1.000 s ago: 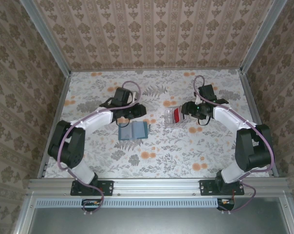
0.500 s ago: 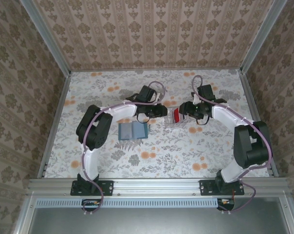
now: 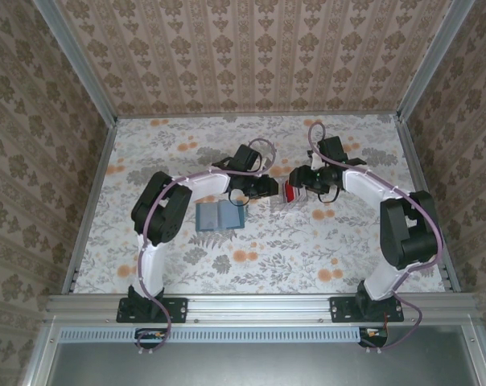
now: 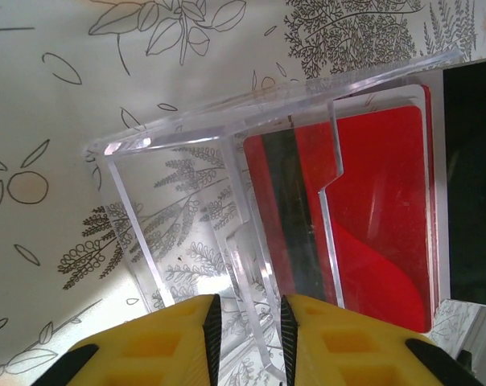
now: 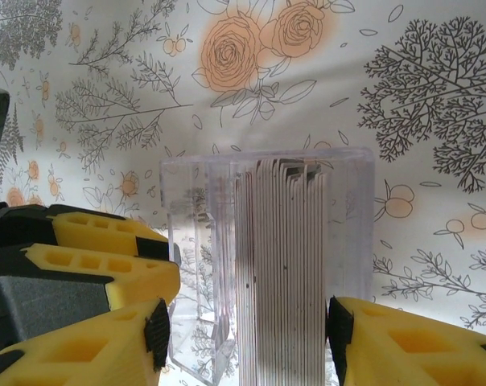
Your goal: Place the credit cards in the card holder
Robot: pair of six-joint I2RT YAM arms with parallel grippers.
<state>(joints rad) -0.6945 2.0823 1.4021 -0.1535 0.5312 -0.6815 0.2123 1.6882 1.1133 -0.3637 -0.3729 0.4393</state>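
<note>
**Sam:** How much room do I have out there?

**Me:** Plenty. I see the clear tray (image 5: 195, 173) near the middle of the flowery table (image 3: 251, 257). It is well away from the side rails (image 3: 88, 205) and the back wall (image 3: 251, 56). A wide stretch of table lies open between the tray and the near edge.

**Sam:** What is in the tray?

**Me:** The credit cards (image 5: 279, 265) stand on edge in it, packed close like pages. At one end is a red card (image 4: 380, 225) with a dark stripe. The slot beside it shows just clear plastic and the table pattern.

**Sam:** And your grippers?

**Me:** My left gripper (image 4: 249, 310) comes in from the tray's left. Its jaws are narrow, with a small gap between them at a thin clear wall of the tray. My right gripper (image 5: 247, 334) comes from the other side. Its jaws are wide, one on each side of the tray and the cards. There is still a gap between one pad and the cards, so they do not squeeze.

**Sam:** Where is the card holder?

**Me:** The card holder (image 3: 220, 215) lies open flat like a book, two blue panels up. It is near the tray, on its left and a bit closer to me, not touching it. My left arm passes just behind it.
</note>
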